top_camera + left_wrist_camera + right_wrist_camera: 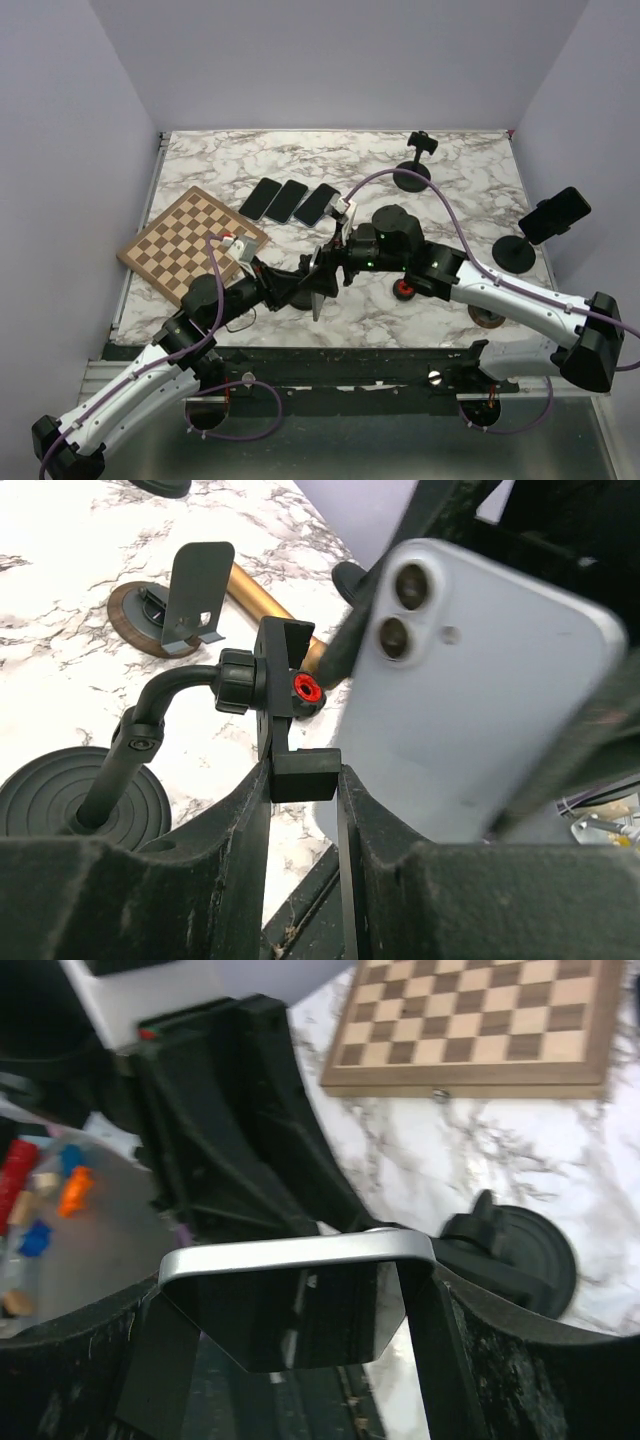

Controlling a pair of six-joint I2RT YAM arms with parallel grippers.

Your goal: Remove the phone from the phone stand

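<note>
The phone [470,700] has a pale blue back with two lenses, a silver rim and a black screen [280,1320]. My right gripper [290,1305] is shut on its two sides and holds it in the air, near the table's front middle [328,268]. The black phone stand [130,750] has a round base, a bent arm and a clamp. My left gripper [305,780] is shut on the clamp's lower jaw. The phone is just right of the clamp and apart from it. In the top view my left gripper [303,285] meets the right one.
Three dark phones [290,200] lie at the back left beside a chessboard [190,245]. A stand holding a phone [553,216] is at the right, and an empty stand [420,150] at the back. A gold rod and a stand with a metal plate [200,590] are near.
</note>
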